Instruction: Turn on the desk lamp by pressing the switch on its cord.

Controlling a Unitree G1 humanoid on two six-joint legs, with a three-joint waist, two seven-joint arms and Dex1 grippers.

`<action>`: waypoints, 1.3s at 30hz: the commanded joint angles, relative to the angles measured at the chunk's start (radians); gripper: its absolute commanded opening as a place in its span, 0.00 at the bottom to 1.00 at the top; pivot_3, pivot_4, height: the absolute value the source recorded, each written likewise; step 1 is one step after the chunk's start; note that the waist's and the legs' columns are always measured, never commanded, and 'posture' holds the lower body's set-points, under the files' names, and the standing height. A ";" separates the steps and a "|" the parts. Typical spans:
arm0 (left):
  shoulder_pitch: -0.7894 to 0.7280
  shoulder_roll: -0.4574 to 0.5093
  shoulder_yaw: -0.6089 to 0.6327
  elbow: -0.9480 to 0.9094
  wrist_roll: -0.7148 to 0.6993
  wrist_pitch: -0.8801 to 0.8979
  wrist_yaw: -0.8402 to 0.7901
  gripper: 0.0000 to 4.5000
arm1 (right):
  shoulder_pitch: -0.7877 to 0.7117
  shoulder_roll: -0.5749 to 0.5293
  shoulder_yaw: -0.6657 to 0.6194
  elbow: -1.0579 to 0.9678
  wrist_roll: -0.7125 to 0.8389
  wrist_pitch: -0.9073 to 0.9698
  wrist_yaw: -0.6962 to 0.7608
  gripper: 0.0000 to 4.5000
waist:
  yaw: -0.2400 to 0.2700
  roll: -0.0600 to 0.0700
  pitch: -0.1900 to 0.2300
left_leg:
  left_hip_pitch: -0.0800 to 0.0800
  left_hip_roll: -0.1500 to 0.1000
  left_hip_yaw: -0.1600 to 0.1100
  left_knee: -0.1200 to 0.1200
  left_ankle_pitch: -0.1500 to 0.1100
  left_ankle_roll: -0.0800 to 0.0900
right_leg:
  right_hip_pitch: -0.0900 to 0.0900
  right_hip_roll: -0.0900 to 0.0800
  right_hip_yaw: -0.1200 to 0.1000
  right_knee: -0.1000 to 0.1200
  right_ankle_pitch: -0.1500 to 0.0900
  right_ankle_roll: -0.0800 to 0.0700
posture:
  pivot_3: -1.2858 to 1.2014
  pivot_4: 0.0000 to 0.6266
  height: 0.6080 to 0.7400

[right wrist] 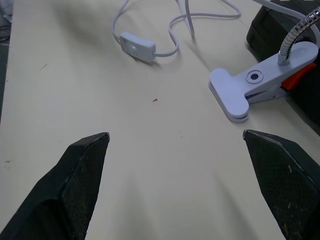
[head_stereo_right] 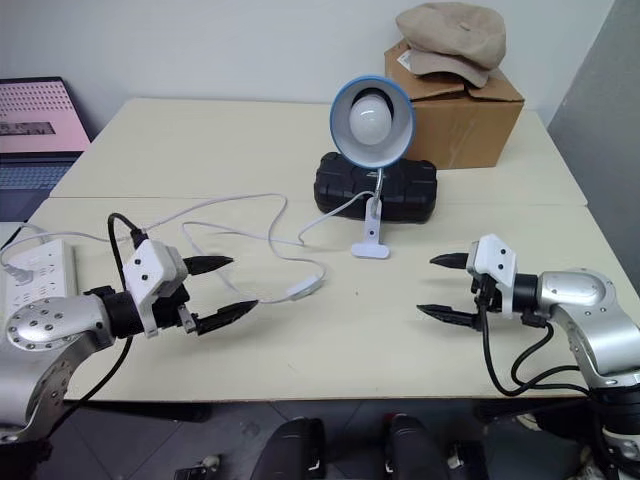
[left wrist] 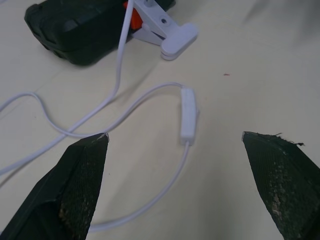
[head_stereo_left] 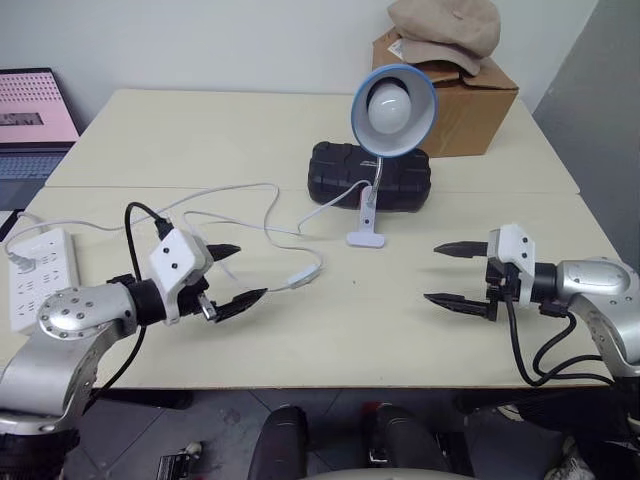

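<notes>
Both grippers hover empty over the pale table [head_stereo_left: 250, 130], and by the look of things nothing of the task is done yet: the bulb of the desk lamp [head_stereo_left: 392, 105] shows no clear glow, so it reads as off, though that is a judgement.

Starting on the robot's left, the white power strip [head_stereo_left: 40, 278] lies near the table's left edge. Beside it the left gripper [head_stereo_left: 232, 275] hangs with its two black fingers spread wide apart, holding nothing, its tips pointing toward the middle of the table. Just past those tips, a little further toward the centre, lies the switch [head_stereo_left: 304, 274], flat on the tabletop and untouched; in the left wrist view it sits between the two fingers and ahead of them [left wrist: 188, 116]. The cord [head_stereo_left: 235, 215] loops away from it toward the strip on one side and curves up to the lamp's white clip base [head_stereo_left: 366, 228] on the other. That base stands in front of a black case [head_stereo_left: 370, 175], with a cardboard box [head_stereo_left: 455, 100] further back.

On the right, the right gripper [head_stereo_left: 458, 274] is likewise spread open and empty, well apart from the switch, with bare table between them.

What remains seems to be the whole job: closing on the switch and pressing it. The left gripper is much the nearer one for that.
</notes>
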 commanded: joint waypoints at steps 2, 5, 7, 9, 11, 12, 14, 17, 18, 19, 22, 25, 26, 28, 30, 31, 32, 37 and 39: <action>-0.052 -0.005 -0.088 0.054 0.050 -0.065 -0.052 0.99 | -0.005 0.017 -0.017 -0.099 0.025 0.067 -0.063 1.00 | 0.000 0.000 0.000 | 0.000 0.000 0.000 0.000 0.000 0.000 | 0.000 0.000 0.000 0.000 0.000 0.000 | 0.52 0.24 1.00; -0.104 -0.031 -0.167 0.154 0.134 -0.150 -0.051 0.99 | -0.001 0.025 -0.002 -0.157 0.014 0.135 -0.122 1.00 | 0.000 0.000 0.000 | 0.000 0.000 0.000 0.000 0.000 0.000 | 0.000 0.000 0.000 0.000 0.000 0.000 | 0.52 0.24 1.00; -0.141 -0.059 -0.210 0.218 0.174 -0.191 -0.051 0.99 | 0.007 0.032 0.004 -0.192 0.016 0.161 -0.146 1.00 | 0.001 0.000 0.000 | 0.000 0.000 0.000 0.000 0.000 0.000 | 0.000 0.000 0.000 0.000 0.000 0.000 | 0.52 0.24 1.00; -0.167 -0.082 -0.233 0.264 0.196 -0.221 -0.056 0.99 | 0.019 0.033 0.004 -0.216 0.018 0.174 -0.157 1.00 | 0.002 0.000 0.000 | 0.000 0.000 0.000 0.000 0.000 0.000 | 0.000 0.000 0.000 0.000 0.000 0.000 | 0.52 0.24 1.00; -0.201 -0.110 -0.257 0.325 0.218 -0.253 -0.060 0.99 | 0.030 0.035 0.000 -0.235 0.019 0.184 -0.169 1.00 | 0.002 0.000 0.000 | -0.001 0.000 0.000 0.001 0.000 0.000 | 0.000 0.000 0.000 0.000 0.000 0.000 | 0.52 0.24 1.00; -0.218 -0.121 -0.272 0.358 0.231 -0.274 -0.068 0.99 | 0.036 0.035 -0.002 -0.245 0.021 0.194 -0.177 1.00 | 0.002 0.000 0.000 | -0.001 0.000 0.000 0.001 0.000 0.000 | 0.000 0.000 0.000 0.000 0.000 0.001 | 0.52 0.24 1.00; -0.247 -0.143 -0.291 0.413 0.248 -0.303 -0.078 0.99 | 0.044 0.034 -0.003 -0.264 0.024 0.205 -0.186 1.00 | 0.002 0.000 0.000 | -0.001 0.000 0.000 0.001 0.000 0.000 | 0.000 0.000 0.000 0.000 0.000 0.001 | 0.52 0.24 1.00; -0.282 -0.165 -0.308 0.484 0.274 -0.344 -0.083 0.99 | 0.053 0.029 -0.004 -0.282 0.026 0.213 -0.190 1.00 | 0.001 0.000 0.000 | -0.001 0.000 0.000 0.001 0.000 0.000 | 0.000 0.000 0.000 0.000 0.000 0.001 | 0.52 0.24 1.00; -0.293 -0.172 -0.310 0.504 0.278 -0.351 -0.084 0.99 | 0.056 0.029 -0.004 -0.285 0.027 0.215 -0.191 1.00 | 0.001 0.000 0.000 | -0.001 0.000 0.000 0.001 0.000 0.000 | 0.000 0.000 0.000 0.000 0.000 0.001 | 0.52 0.24 1.00; -0.302 -0.180 -0.310 0.523 0.281 -0.355 -0.085 0.99 | 0.058 0.029 -0.005 -0.288 0.028 0.216 -0.193 1.00 | 0.000 0.000 0.000 | -0.001 0.000 0.000 0.001 0.000 0.000 | 0.000 0.000 0.000 0.000 0.000 0.001 | 0.52 0.24 1.00; -0.312 -0.194 -0.314 0.557 0.287 -0.373 -0.097 0.99 | 0.061 0.032 -0.006 -0.294 0.029 0.219 -0.196 1.00 | 0.000 0.000 0.000 | -0.001 0.000 0.000 0.001 0.000 0.000 | 0.000 0.000 -0.001 0.001 0.000 0.001 | 0.52 0.24 1.00; -0.313 -0.203 -0.319 0.581 0.293 -0.395 -0.107 0.99 | 0.063 0.034 -0.006 -0.297 0.030 0.219 -0.200 1.00 | -0.001 0.000 0.000 | -0.001 0.000 0.000 0.001 0.000 0.000 | 0.000 0.000 0.000 0.001 0.000 0.001 | 0.52 0.24 1.00; -0.312 -0.206 -0.319 0.584 0.292 -0.398 -0.109 0.99 | 0.064 0.033 -0.007 -0.298 0.030 0.219 -0.200 1.00 | -0.001 0.000 0.000 | -0.001 0.000 0.000 0.001 0.000 0.000 | 0.000 0.000 0.000 0.001 0.000 0.001 | 0.52 0.24 1.00; -0.314 -0.211 -0.320 0.592 0.294 -0.406 -0.113 0.89 | 0.064 0.033 -0.006 -0.296 0.030 0.217 -0.201 1.00 | 0.000 0.000 0.000 | -0.001 0.000 0.000 0.001 0.000 0.000 | 0.000 0.000 0.000 0.001 0.000 0.001 | 0.52 0.24 1.00; -0.316 -0.218 -0.323 0.599 0.296 -0.413 -0.118 0.78 | 0.065 0.032 -0.004 -0.295 0.029 0.214 -0.201 1.00 | -0.001 0.000 0.000 | -0.001 0.000 0.000 0.002 0.000 0.000 | 0.000 0.000 0.000 0.001 0.000 0.001 | 0.52 0.24 1.00; -0.317 -0.221 -0.324 0.603 0.297 -0.415 -0.119 0.74 | 0.065 0.032 -0.002 -0.294 0.027 0.212 -0.201 1.00 | -0.001 0.000 0.000 | -0.001 0.000 0.000 0.002 0.000 0.000 | 0.000 0.000 0.000 0.001 0.000 0.001 | 0.52 0.24 1.00; -0.318 -0.224 -0.325 0.606 0.299 -0.417 -0.121 0.70 | 0.065 0.032 0.000 -0.292 0.026 0.211 -0.201 1.00 | -0.001 0.000 0.000 | -0.001 0.000 0.000 0.002 0.000 0.000 | 0.000 0.000 0.000 0.001 0.001 0.002 | 0.52 0.24 1.00; -0.322 -0.238 -0.325 0.619 0.311 -0.428 -0.126 0.45 | 0.068 0.030 0.002 -0.292 0.024 0.207 -0.199 1.00 | -0.001 -0.001 0.000 | -0.001 0.000 -0.001 0.002 0.000 0.000 | 0.000 0.000 0.000 0.001 0.001 0.002 | 0.52 0.24 1.00; -0.325 -0.243 -0.325 0.627 0.316 -0.434 -0.127 0.34 | 0.066 0.029 0.005 -0.292 0.022 0.204 -0.197 1.00 | -0.001 -0.001 0.000 | -0.001 0.000 -0.001 0.002 0.000 0.000 | 0.000 0.000 0.000 0.001 0.001 0.002 | 0.52 0.24 1.00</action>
